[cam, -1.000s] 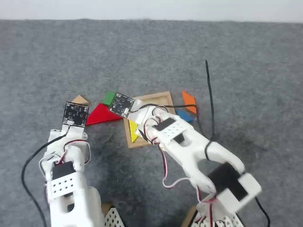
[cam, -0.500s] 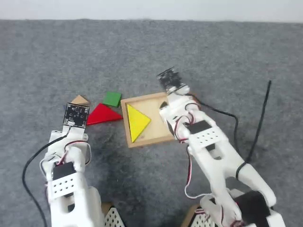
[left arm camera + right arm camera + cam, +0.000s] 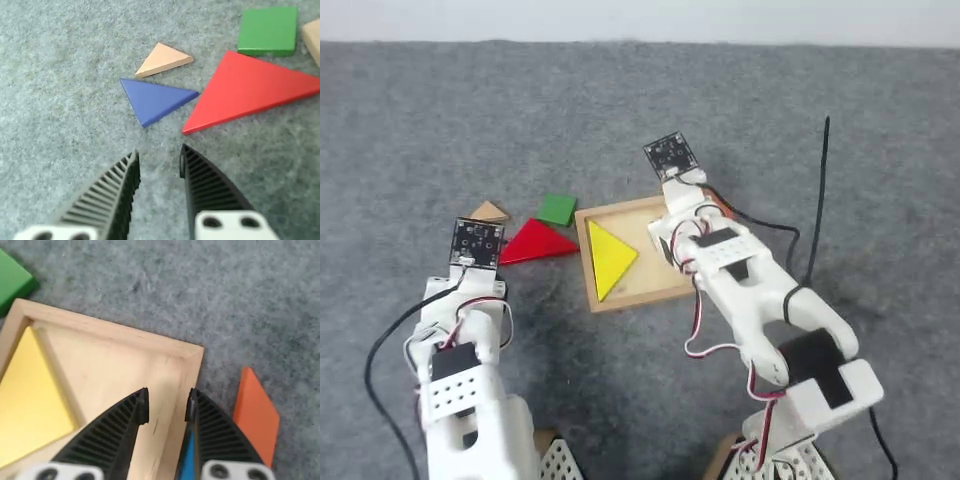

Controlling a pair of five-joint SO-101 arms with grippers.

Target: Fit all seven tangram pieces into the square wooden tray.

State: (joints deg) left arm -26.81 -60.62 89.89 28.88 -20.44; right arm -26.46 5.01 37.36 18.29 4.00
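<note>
The right claw [image 3: 166,405] – narrowly parted, empty – has been swung from the left side of the tray [image 3: 115,337] to its far right corner, uncovering one yellow triangle [image 3: 608,255] inside. Six pieces are left on the counter [image 3: 620,100]: red triangle [image 3: 250,90], tan triangle [image 3: 162,59], blue triangle [image 3: 157,99], green square [image 3: 267,30], orange piece [image 3: 255,415], blue sliver [image 3: 186,460]. The left claw [image 3: 159,155] – narrow, empty – is held low near the blue triangle, unmoved.
</note>
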